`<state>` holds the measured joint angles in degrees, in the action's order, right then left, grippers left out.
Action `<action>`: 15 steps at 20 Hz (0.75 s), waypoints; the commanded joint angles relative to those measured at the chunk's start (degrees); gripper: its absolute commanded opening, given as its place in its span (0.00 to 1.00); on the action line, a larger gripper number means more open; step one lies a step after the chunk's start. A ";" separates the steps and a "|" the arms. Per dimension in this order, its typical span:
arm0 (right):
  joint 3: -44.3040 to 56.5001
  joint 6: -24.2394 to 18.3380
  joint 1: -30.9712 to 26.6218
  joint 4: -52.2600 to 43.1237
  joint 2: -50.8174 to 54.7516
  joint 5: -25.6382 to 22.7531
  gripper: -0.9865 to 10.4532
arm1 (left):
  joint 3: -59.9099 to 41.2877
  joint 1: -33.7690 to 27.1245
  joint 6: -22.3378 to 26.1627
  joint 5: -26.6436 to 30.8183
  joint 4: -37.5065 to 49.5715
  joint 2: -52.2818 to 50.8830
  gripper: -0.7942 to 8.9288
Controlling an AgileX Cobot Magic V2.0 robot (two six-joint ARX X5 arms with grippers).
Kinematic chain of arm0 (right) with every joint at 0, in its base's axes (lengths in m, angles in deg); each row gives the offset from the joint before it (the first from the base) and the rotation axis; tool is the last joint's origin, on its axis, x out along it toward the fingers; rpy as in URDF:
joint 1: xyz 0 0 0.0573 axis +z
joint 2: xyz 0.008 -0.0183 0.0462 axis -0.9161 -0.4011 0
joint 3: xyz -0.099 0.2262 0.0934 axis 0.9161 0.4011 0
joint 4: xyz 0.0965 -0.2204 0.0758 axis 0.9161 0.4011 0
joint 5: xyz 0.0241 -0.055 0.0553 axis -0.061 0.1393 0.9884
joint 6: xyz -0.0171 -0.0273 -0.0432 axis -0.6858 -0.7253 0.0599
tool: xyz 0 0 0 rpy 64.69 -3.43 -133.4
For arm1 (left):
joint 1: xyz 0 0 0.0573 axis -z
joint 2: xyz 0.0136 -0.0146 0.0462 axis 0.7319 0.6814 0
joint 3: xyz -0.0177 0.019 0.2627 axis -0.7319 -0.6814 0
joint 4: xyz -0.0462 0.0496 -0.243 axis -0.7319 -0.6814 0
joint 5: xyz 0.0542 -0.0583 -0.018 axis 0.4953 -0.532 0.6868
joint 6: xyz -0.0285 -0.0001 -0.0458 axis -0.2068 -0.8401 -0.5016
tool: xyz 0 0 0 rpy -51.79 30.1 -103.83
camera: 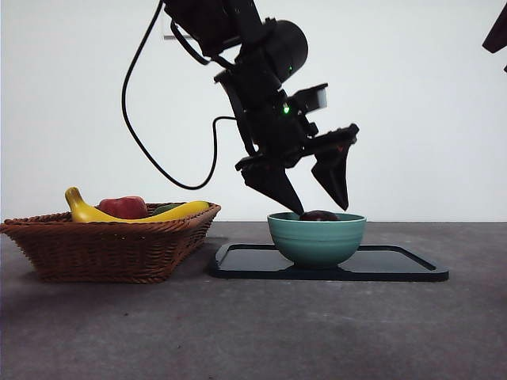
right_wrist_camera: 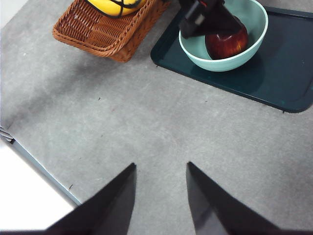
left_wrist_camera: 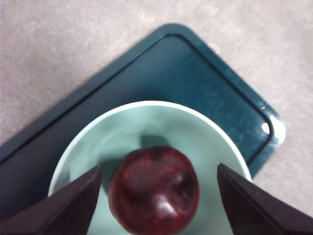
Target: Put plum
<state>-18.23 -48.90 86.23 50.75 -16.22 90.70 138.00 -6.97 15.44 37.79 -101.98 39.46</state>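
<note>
The round, glossy, dark maroon plum (left_wrist_camera: 154, 188) lies inside the pale green ceramic bowl (camera: 317, 237), which stands on the flat dark teal plastic tray (camera: 396, 265) beside the brown woven wicker basket (camera: 111, 245) holding a yellow banana (camera: 87, 212) and a red apple-like fruit (camera: 123, 207). The left gripper (camera: 317, 202) hangs just above the bowl with its two black jaws spread wide, one on each side of the plum and touching neither it nor, as far as the wrist view shows, the bowl's rim. Judging from this, the grasping step is under way and the plum is not yet held; what the next move calls for is a careful lowering of the left jaws around the plum, clear of the rim, so that no jaw tip catches the bowl and tips it. The right gripper (right_wrist_camera: 159, 196) waits well apart over the bare grey table (right_wrist_camera: 122, 122), its jaws parted and holding nothing. From the front, only the plum's top shows over the rim, so whether it sits centred or against the wall is hard to tell there; the right wrist view has the left arm covering part of the bowl, and the basket is cut off at the edge.
</note>
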 commanded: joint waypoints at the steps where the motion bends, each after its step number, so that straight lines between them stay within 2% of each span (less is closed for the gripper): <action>1: -0.31 0.13 0.31 -0.07 -0.33 0.11 0.23 | 1.92 0.85 1.51 1.36 0.74 2.12 0.47; 13: -0.31 0.11 0.31 -0.09 -0.35 0.09 0.23 | 1.92 1.38 1.90 1.38 0.07 4.68 0.46; 15: -0.31 0.09 0.31 -0.13 -0.33 0.09 0.23 | 1.92 1.55 1.90 1.92 0.35 4.68 0.41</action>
<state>-18.23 -48.90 86.23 51.03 -16.22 90.70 138.08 -6.01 16.64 39.71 -102.06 42.17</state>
